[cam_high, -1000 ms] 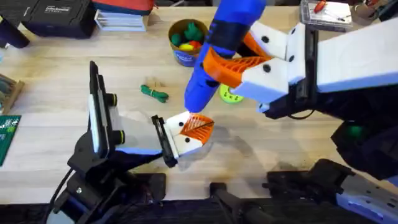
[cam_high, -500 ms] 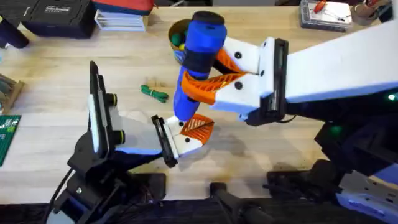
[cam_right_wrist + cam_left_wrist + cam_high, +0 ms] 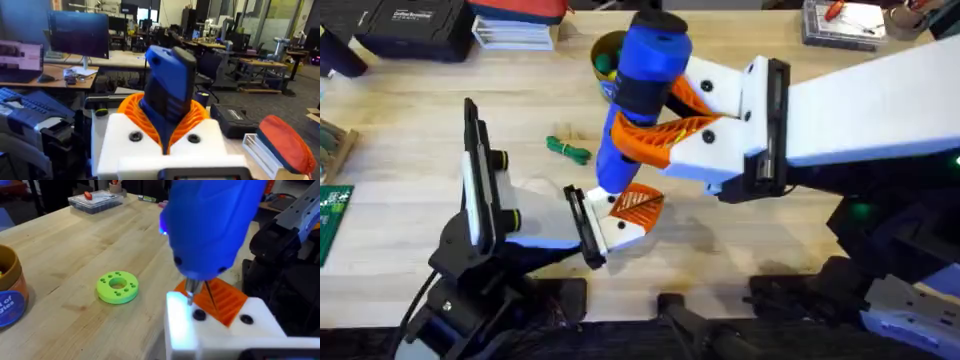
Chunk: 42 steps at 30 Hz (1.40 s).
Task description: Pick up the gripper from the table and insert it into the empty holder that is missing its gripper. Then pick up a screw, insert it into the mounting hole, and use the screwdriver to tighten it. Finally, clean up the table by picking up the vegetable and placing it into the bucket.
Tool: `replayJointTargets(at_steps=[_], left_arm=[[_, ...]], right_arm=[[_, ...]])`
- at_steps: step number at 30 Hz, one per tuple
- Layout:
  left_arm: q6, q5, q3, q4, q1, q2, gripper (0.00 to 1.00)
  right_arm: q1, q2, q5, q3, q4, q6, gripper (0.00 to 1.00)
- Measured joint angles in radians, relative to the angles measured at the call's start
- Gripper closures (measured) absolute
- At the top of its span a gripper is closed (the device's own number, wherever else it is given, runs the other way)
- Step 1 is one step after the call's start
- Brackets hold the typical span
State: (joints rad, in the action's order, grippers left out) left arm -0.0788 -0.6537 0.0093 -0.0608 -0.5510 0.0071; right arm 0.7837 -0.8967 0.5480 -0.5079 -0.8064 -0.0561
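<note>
One blue screwdriver (image 3: 638, 95) is clamped between the orange ribbed pads (image 3: 655, 140) of the right gripper (image 3: 650, 125), which holds it nearly upright over the mounted gripper (image 3: 625, 213). In the left wrist view the thin metal bit (image 3: 190, 292) comes down on the white block beside two dark screw heads (image 3: 199, 315); whether the tip really sits in a head cannot be told. The left arm's own fingers cannot be judged as open or closed; it stands near the holder (image 3: 582, 225) at the middle of the table (image 3: 410, 200).

The risk, as a judgement: if the bit is a little off centre or tilted, it may slip out of the screw, scratch the white plastic, or push the screw crooked into the mounting hole. Too much downward pressure could also shift the holder, and the screwdriver may rotate inside the pads if the grip is weak.

Counted: one screwdriver, one mounted gripper with one orange ribbed wedge, two visible screw heads, one slender green vegetable (image 3: 568, 150) lying apart from the holder, one bucket (image 3: 603, 55) partly hidden behind the screwdriver, one lime-green disc (image 3: 118, 286)
</note>
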Motion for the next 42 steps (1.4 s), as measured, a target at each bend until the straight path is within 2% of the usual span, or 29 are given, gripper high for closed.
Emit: replayJointTargets(at_steps=[11,35,39,42], left_arm=[[0.0,0.0,0.0,0.0,0.0,0.0,0.992],[0.0,0.0,0.0,0.0,0.0,0.0,0.992],[0.0,0.0,0.0,0.0,0.0,0.0,0.992],[0.0,0.0,0.0,0.0,0.0,0.0,0.992]], right_arm=[[-0.003,0.0,0.0,-0.002,0.011,-0.064,0.97],[-0.006,0.0,-0.004,-0.019,0.091,-0.055,0.97],[-0.008,0.0,-0.004,-0.019,0.077,-0.055,0.97],[-0.021,0.0,0.0,-0.019,0.007,-0.055,0.97]])
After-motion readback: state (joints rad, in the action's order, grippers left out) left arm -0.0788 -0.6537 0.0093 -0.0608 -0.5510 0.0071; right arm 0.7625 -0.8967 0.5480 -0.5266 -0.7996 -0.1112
